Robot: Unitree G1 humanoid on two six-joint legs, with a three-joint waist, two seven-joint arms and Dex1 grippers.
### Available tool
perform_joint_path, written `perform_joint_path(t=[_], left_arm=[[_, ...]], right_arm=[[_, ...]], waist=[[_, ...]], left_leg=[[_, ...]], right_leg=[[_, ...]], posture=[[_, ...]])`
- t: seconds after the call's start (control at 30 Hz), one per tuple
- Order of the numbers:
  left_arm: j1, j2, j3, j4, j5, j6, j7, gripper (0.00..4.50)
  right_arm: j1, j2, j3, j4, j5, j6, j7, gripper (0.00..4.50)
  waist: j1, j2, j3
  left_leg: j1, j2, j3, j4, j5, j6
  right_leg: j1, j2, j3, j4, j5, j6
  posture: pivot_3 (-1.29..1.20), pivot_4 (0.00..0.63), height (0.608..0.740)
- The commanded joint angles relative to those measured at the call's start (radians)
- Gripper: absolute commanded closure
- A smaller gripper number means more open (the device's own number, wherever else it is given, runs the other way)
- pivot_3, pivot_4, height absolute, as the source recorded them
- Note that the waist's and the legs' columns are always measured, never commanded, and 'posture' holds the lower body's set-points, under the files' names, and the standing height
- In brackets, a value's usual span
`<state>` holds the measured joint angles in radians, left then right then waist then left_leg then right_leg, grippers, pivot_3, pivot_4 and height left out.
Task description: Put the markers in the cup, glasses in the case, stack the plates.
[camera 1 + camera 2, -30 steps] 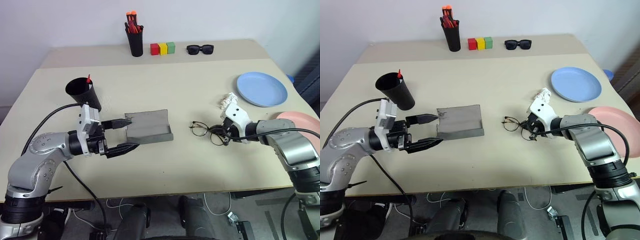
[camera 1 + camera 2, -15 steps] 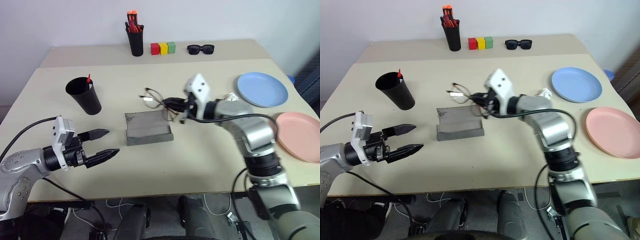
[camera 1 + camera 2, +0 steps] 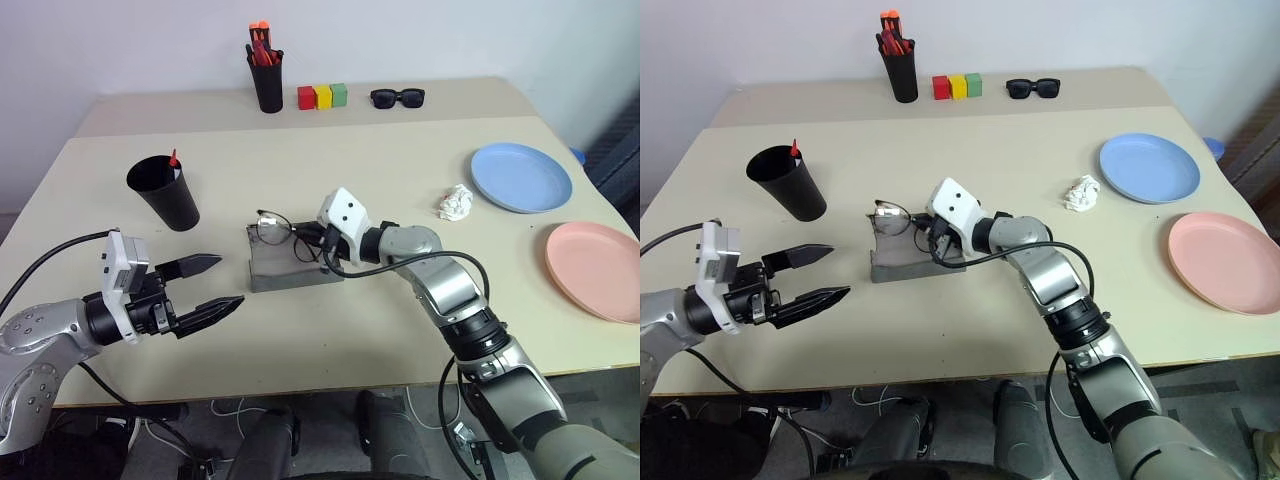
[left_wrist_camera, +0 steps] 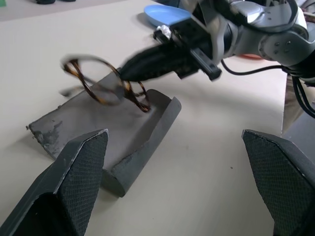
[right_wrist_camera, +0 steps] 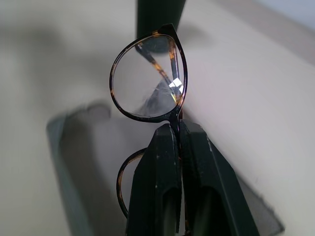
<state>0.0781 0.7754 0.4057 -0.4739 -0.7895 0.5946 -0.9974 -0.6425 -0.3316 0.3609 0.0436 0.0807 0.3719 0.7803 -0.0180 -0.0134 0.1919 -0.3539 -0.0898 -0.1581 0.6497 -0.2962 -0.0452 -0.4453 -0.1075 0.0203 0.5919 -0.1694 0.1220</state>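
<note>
Right gripper (image 3: 312, 243) pinched shut on the bridge of the wire-framed glasses (image 3: 276, 228), holding them just above the open grey case (image 3: 292, 260) near the middle of the table (image 3: 400, 320); lenses tilted, one hanging over the case's far-left part, not yet resting inside as far as can be judged. Left gripper (image 3: 213, 283) spread wide and empty, hovering to the near left of the case, apart from it.

Step in hand: glasses into the case. Red marker (image 3: 173, 159) already standing in the wide black cup (image 3: 162, 191) at far left, so that part looks done. Light blue plate (image 3: 521, 178) at far right and pink plate (image 3: 593, 270) at near right lying side by side, not yet stacked. Crumpled white paper (image 3: 454, 202) left of the blue plate.

Next move, by judgement: lower and level the frame into the tray of the case, keeping the temples clear of the raised near wall, then release. Thin frame likely to tip or catch on the wall if let go while tilted.
</note>
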Motion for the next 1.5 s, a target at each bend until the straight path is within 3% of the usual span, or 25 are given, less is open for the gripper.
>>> perform_joint_path(t=[0.03,0.27,0.37,0.43,0.6,0.8,0.83,0.93,1.13,1.37,1.5], left_arm=[[-0.024,0.011,-0.01,0.007,0.016,-0.036,-0.006,0.0],[-0.052,0.012,-0.034,0.033,0.029,-0.053,-0.006,0.0],[-0.06,0.013,-0.043,0.04,0.042,-0.06,-0.007,0.0],[-0.069,0.007,-0.048,0.038,0.046,-0.059,0.004,0.0],[-0.097,0.0,-0.052,0.047,0.055,-0.053,0.035,0.0],[-0.233,-0.021,-0.107,0.161,0.156,-0.089,0.131,0.0],[-0.289,-0.044,-0.127,0.203,0.198,-0.125,0.168,0.26],[-0.442,-0.103,-0.183,0.314,0.303,-0.161,0.289,1.34],[-0.708,-0.234,-0.278,0.582,0.444,-0.196,0.429,4.45],[-0.891,-0.321,-0.38,0.882,0.505,-0.133,0.385,4.45],[-0.956,-0.321,-0.427,0.993,0.528,-0.035,0.322,4.45]], right_arm=[[0.01,-0.025,0.022,-0.039,-0.036,-0.035,0.024,4.45],[0.024,-0.042,0.022,-0.087,-0.026,0.066,0.057,4.45],[0.015,-0.028,-0.002,-0.092,0.004,0.117,0.061,3.57],[0.012,-0.026,0.0,-0.091,-0.003,0.112,0.054,2.7],[0.0,0.004,-0.037,-0.093,0.015,0.104,0.022,0.04],[-0.034,0.088,-0.22,-0.122,0.191,0.143,-0.013,0.04],[-0.037,0.1,-0.26,-0.126,0.226,0.136,-0.019,0.01],[-0.037,0.116,-0.356,-0.139,0.334,0.174,-0.023,0.0],[0.012,0.071,-0.351,-0.15,0.342,0.124,0.01,0.0],[0.026,0.082,-0.319,-0.172,0.324,0.093,-0.018,0.0],[0.036,0.076,-0.311,-0.186,0.321,0.085,-0.035,0.0]], waist=[[0.0,0.0,0.0],[0.001,0.0,0.0],[0.001,0.0,0.0],[0.001,0.0,0.0],[0.001,0.0,0.0],[0.006,0.0,0.0],[0.005,0.0,0.0],[0.011,-0.001,0.0],[0.001,-0.001,0.0],[-0.003,0.0,0.0],[-0.002,-0.001,0.0]], left_leg=[[0.0,0.0,0.0,0.0,0.0,0.0],[0.0,0.0,0.0,0.0,0.0,0.0],[0.0,0.0,0.0,0.0,0.0,0.0],[0.0,0.0,0.0,0.0,0.0,0.0],[0.0,0.0,0.0,0.0,0.0,0.0],[0.0,0.0,0.0,0.0,0.0,0.0],[0.0,0.0,-0.001,0.0,0.0,0.0],[-0.001,0.0,-0.003,0.0,0.001,-0.002],[0.0,0.0,-0.003,-0.001,0.001,-0.002],[-0.001,0.001,-0.001,-0.001,0.001,-0.002],[-0.001,0.0,-0.002,0.0,0.001,-0.002]], right_leg=[[0.0,0.0,0.0,0.0,0.0,0.0],[0.0,0.0,0.0,0.0,0.0,0.0],[0.0,0.0,0.0,0.0,0.0,0.0],[0.0,0.0,0.0,0.0,0.0,0.0],[0.0,0.0,0.0,0.0,0.0,0.0],[0.0,0.001,0.0,0.0,0.0,0.0],[0.0,0.001,0.0,0.0,0.0,0.0],[0.001,0.001,-0.001,-0.001,0.001,-0.001],[0.001,0.002,-0.001,-0.002,0.002,-0.002],[-0.001,0.002,0.0,-0.001,0.002,-0.002],[-0.001,0.002,0.0,-0.001,0.002,-0.002]], posture=[[0.0,0.15,0.74],[0.0,0.15,0.74],[0.0,0.15,0.74],[0.0,0.15,0.74],[0.0,0.15,0.74],[0.0,0.15,0.74],[0.0,0.15,0.74],[0.0,0.15,0.74],[0.0,0.15,0.74],[0.0,0.15,0.74],[0.0,0.15,0.74]])
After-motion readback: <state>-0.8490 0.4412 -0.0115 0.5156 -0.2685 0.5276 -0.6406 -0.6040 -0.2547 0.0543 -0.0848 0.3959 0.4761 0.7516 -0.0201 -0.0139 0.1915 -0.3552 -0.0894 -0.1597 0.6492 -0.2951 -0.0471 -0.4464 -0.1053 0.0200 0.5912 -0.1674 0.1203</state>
